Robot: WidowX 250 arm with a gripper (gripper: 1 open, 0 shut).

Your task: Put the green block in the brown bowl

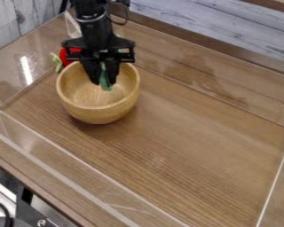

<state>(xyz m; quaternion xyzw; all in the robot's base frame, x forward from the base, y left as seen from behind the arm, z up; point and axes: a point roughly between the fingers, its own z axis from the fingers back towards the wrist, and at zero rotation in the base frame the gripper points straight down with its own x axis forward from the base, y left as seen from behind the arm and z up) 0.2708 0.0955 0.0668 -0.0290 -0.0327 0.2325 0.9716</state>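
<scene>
Near the table's [204, 168] back-left corner, over the brown bowl [97, 99], the green block [106, 78] is held upright, clamped by its upper end in the gripper [103, 64]; likely light, stiff, smooth.

The pincer [103, 75] holds the green block [106, 78] upright over the brown bowl [97, 92], far left on the worktop [192, 133]

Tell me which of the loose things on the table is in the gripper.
The green block, clamped upright in the gripper over the brown bowl. The red toy fruit sits untouched behind the bowl.
</scene>
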